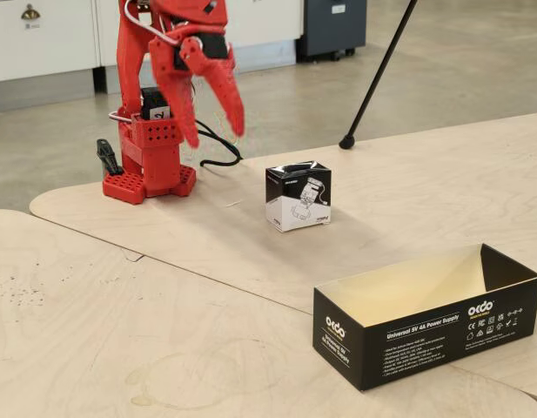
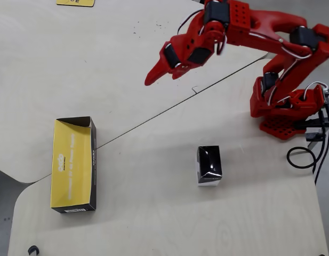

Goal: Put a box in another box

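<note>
Cube box (image 1: 298,196) stands on the table (image 1: 407,187), well apart from the long box (image 1: 429,315) and from the raised gripper (image 1: 214,122), whose jaws are spread and empty. Being cardboard, it is probably light, stiff and crushable; opposite side walls offer the likeliest hold. The fixed view shows its printed faces and the long box's lettering; the overhead view shows its glossy black top (image 2: 209,163), the long box's (image 2: 73,164) yellow floor, and the gripper (image 2: 158,74) off to one side.
</note>
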### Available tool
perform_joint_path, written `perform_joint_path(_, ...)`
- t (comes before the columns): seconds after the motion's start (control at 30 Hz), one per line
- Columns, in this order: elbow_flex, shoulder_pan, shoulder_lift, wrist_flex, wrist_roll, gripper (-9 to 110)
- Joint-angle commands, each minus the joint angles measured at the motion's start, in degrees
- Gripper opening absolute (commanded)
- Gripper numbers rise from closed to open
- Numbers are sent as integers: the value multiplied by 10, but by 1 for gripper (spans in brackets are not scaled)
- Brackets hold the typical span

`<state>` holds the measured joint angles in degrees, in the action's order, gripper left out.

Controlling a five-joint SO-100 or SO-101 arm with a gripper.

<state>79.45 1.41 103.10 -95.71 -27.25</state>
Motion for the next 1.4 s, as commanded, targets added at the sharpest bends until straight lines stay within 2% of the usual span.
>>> perform_joint_path(0.0, -131, -43, -13, -108, 115, 38)
perform_joint_path(0.1, -90, -82, 18, -120, 179, 39)
perform_joint_path(0.27, -11, -163, 64, -120, 198, 39)
perform_joint_path(0.37, 43, -188, 92, -94, 130, 39)
perform_joint_path(0.5, 74, -163, 100, -44, 24, 39)
perform_joint_path(0.8, 133, -154, 98, -55, -204, 39)
perform_joint_path(1.03, 149, -211, 91, -40, -296, 39)
perform_joint_path(1.37, 92, -296, 66, 19, -497, 48)
